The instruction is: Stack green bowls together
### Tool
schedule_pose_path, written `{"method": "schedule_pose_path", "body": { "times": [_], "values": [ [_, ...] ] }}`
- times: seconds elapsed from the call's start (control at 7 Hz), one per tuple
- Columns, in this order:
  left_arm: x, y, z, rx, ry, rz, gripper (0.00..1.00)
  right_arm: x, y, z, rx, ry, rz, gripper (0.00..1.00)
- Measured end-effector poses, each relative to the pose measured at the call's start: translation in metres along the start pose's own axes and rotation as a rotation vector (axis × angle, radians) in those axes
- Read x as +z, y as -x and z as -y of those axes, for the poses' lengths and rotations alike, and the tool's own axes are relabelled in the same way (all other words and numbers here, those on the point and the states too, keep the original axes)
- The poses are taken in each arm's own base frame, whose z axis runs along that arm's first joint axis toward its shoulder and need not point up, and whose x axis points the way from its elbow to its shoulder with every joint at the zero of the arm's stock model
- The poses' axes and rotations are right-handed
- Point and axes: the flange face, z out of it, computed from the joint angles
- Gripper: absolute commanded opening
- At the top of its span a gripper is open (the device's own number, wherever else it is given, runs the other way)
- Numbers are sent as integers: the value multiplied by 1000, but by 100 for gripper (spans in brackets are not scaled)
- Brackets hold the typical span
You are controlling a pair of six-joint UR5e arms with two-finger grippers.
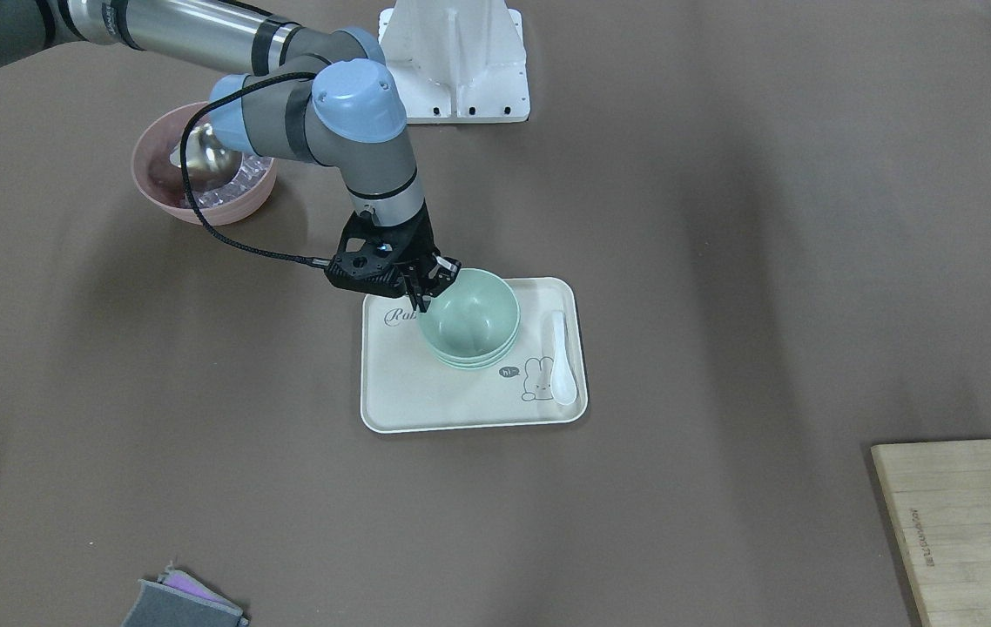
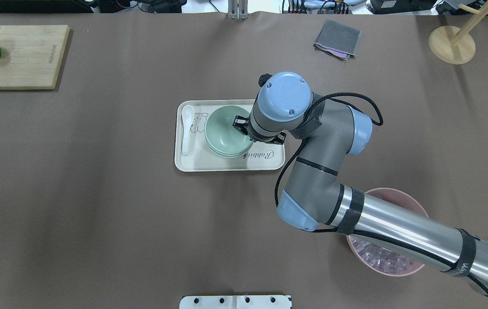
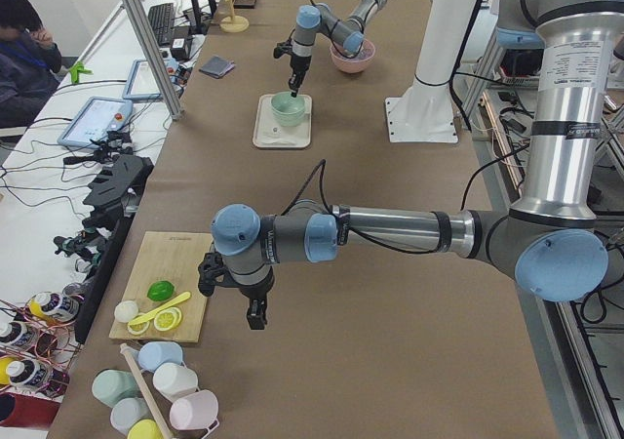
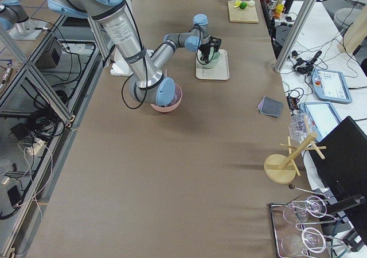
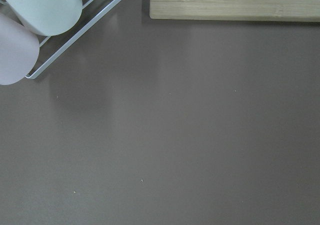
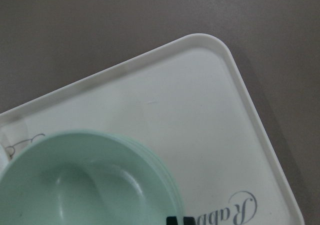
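Note:
Three pale green bowls [image 1: 469,318] sit nested in one stack on a white tray [image 1: 426,401], also seen from overhead [image 2: 225,131] and in the right wrist view [image 6: 85,185]. My right gripper [image 1: 420,302] stands at the stack's rim on the robot's side, and its two dark tips [image 6: 181,220] look closed on the top bowl's rim. My left gripper [image 3: 255,319] hangs over bare table beside the cutting board, far from the bowls. It shows only in the exterior left view, so I cannot tell whether it is open or shut.
A white spoon [image 1: 562,357] lies on the tray beside the stack. A pink bowl [image 1: 199,165] with a metal scoop stands under my right arm. A wooden cutting board [image 2: 21,56] with fruit, a folded grey cloth [image 2: 337,38] and a rack of cups [image 5: 40,10] lie further off.

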Motion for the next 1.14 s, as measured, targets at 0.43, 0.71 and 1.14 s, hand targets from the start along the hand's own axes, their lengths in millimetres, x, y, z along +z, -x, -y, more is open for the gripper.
{"method": "schedule_pose_path", "body": {
  "times": [0.43,0.71,1.14],
  "values": [
    [0,0,0,0,1,0,99,-2,1,-1,-47,2,8,100],
    [0,0,0,-1,1,1,99,-9,1,3,-69,3,15,100],
    [5,4,-6,-7,2,-4,99,-16,-23,38,-96,4,-55,100]
  ]
}}
